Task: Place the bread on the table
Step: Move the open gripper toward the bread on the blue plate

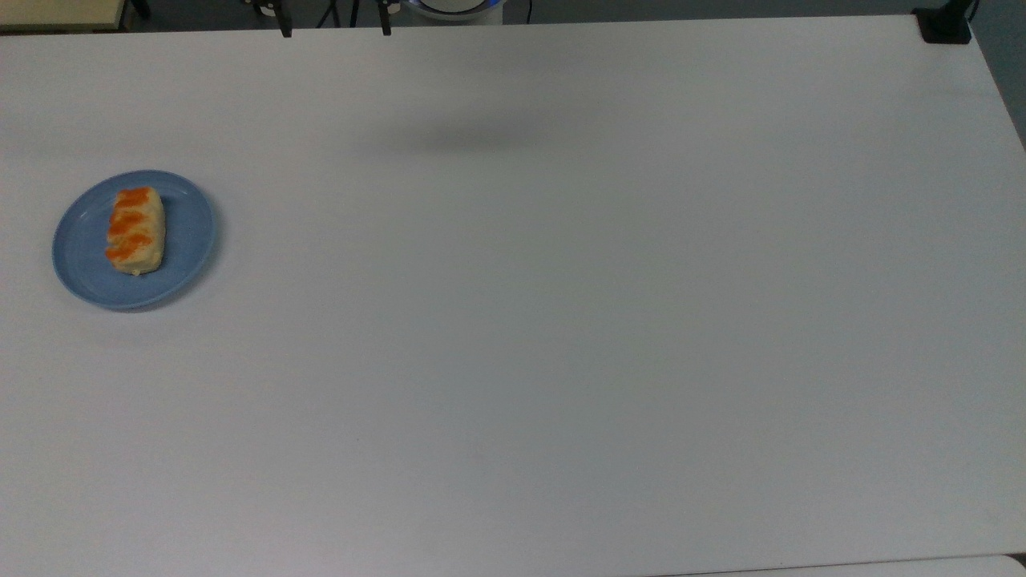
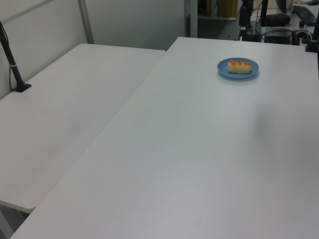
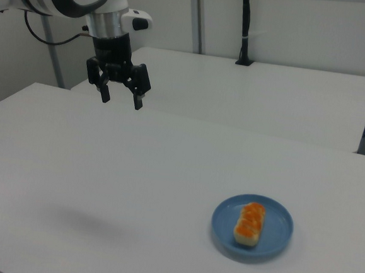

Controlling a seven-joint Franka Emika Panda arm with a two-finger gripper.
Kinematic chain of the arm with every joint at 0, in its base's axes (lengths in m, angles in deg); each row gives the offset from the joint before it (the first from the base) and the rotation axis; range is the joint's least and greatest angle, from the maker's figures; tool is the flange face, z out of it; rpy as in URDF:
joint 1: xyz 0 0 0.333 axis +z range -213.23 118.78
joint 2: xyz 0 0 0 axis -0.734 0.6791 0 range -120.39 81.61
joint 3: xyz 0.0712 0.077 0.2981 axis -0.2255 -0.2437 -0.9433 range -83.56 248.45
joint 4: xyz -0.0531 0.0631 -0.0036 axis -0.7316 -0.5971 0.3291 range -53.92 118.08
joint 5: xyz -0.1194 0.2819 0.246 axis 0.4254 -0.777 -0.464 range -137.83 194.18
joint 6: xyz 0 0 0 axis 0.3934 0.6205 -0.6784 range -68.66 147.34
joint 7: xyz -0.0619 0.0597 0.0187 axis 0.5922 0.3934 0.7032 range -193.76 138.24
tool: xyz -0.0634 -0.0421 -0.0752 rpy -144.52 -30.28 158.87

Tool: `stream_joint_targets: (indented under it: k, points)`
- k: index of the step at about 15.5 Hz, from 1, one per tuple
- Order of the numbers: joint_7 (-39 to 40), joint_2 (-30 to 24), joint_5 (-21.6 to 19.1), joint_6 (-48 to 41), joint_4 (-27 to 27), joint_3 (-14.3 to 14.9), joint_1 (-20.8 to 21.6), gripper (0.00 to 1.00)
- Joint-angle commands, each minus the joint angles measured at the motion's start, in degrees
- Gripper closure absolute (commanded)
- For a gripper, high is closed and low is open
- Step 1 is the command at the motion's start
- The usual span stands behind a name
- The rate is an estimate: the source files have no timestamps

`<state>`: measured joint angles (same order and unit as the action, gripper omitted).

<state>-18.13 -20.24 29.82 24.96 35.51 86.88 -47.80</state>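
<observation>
The bread (image 1: 135, 230), a pale roll with orange stripes, lies on a round blue plate (image 1: 80, 256) near the top view's left edge. The roll also shows on the plate in the left view, bread (image 2: 239, 66), and in the right view, bread (image 3: 250, 223). The white table (image 1: 561, 320) carries the plate. My gripper (image 3: 120, 100) hangs open and empty high above the table at the right view's upper left, far from the bread. Its fingertips (image 1: 284, 30) peek in at the top view's upper edge.
A second white table (image 2: 60, 114) adjoins on the left view's left, with a black post (image 2: 12, 62) clamped to it. A black clamp (image 1: 944, 26) sits at the top view's upper right corner. Dark equipment and cables (image 2: 279, 25) stand beyond the far edge.
</observation>
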Motion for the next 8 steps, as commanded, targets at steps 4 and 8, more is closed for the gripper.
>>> stream_joint_targets:
  k: [4,8]
  points:
    - [1.01,-1.08,-0.86,0.19,-0.61,1.36,-3.73,0.0]
    - [0.4,-0.73,-0.16,0.28,-0.61,1.45,-4.87,0.0]
